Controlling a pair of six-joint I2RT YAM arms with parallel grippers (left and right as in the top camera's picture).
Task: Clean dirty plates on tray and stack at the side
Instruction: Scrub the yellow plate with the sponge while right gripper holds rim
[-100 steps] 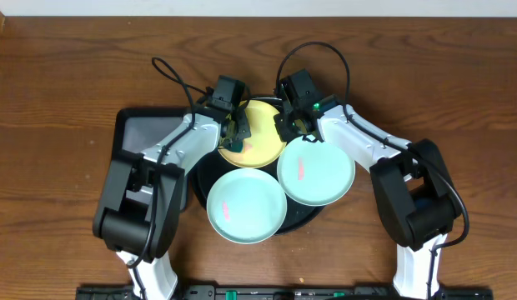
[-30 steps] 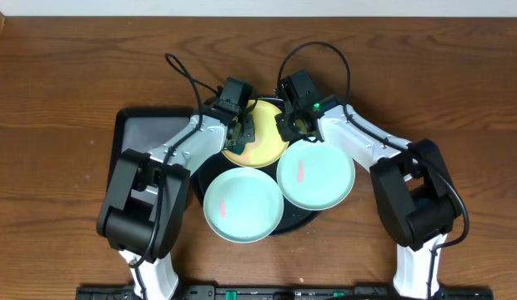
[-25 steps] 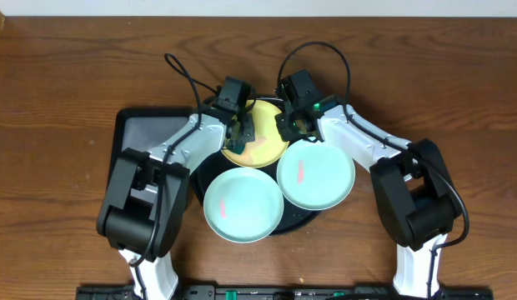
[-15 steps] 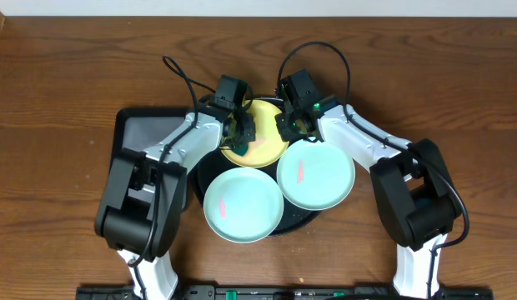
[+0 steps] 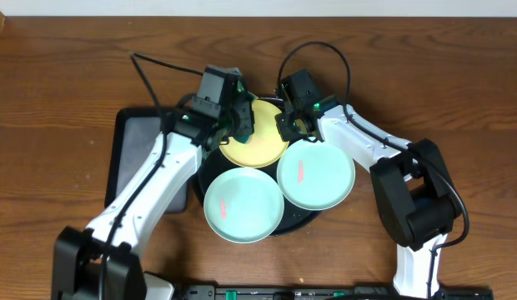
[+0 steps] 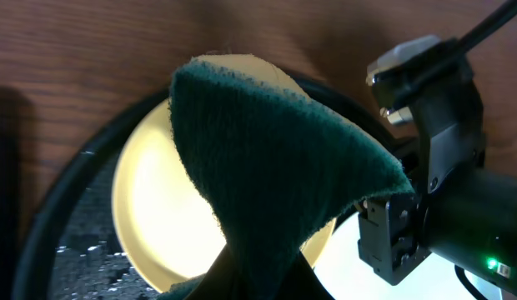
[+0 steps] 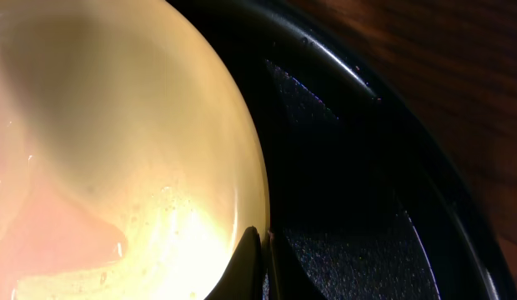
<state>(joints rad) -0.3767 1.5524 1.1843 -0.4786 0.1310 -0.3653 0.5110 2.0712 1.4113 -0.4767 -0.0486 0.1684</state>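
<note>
A pale yellow plate (image 5: 257,143) lies at the back of the round black tray (image 5: 307,217). Two mint plates (image 5: 243,205) (image 5: 316,174) with reddish smears sit in front of it. My left gripper (image 5: 241,122) hangs over the yellow plate's left edge, shut on a dark green sponge (image 6: 267,167). In the left wrist view the sponge covers much of the yellow plate (image 6: 154,208) above the left gripper (image 6: 258,287). My right gripper (image 5: 285,127) is shut on the yellow plate's right rim. The right wrist view shows the right gripper (image 7: 260,260) pinching that rim (image 7: 252,167), with a wet reddish film on the plate.
A rectangular black tray (image 5: 125,150) with a grey inside lies left of the round tray, partly under my left arm. Bare wooden table (image 5: 67,75) surrounds both trays. The black tray floor (image 7: 350,217) shows beside the yellow plate.
My left arm has swung out to the left and risen. Its gripper and the sponge have shifted slightly left and back over the yellow plate. The right arm and all plates stay put.
</note>
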